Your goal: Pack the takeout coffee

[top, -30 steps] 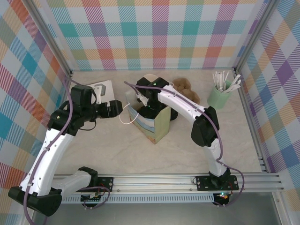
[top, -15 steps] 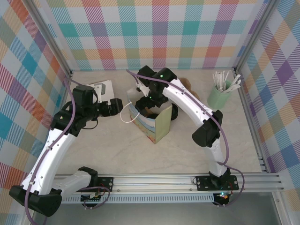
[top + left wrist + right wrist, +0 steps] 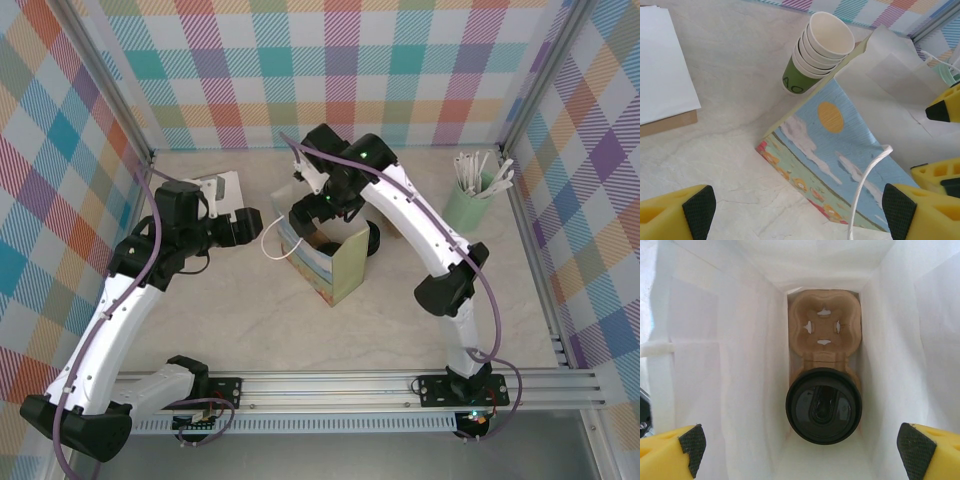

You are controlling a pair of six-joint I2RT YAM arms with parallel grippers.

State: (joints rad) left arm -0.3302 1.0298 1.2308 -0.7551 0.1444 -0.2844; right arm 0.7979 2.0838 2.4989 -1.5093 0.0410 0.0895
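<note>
In the right wrist view I look straight down into the white inside of the paper bag [image 3: 730, 365]. The takeout coffee [image 3: 823, 406], seen from above as a round black lid, sits in the near slot of a brown cardboard carrier [image 3: 824, 326] on the bag's floor. My right gripper [image 3: 802, 447] hangs open above the bag's mouth, touching nothing. From the top, the bag [image 3: 335, 265] stands mid-table with the right gripper [image 3: 305, 212] over it. My left gripper [image 3: 800, 215] is open beside the bag's printed wall [image 3: 840, 145], with the white handle cord [image 3: 867, 185] between its fingers.
A stack of nested cream-rimmed cups [image 3: 820, 50] stands behind the bag. White sheets [image 3: 662, 65] lie at the left. A mint-green pot of white sticks [image 3: 470, 195] stands at the back right. A black round thing [image 3: 372, 238] sits right of the bag. Plaid walls enclose the table.
My right gripper has risen out of the bag and drawn back toward the far wall, still open. The left arm has barely moved.
</note>
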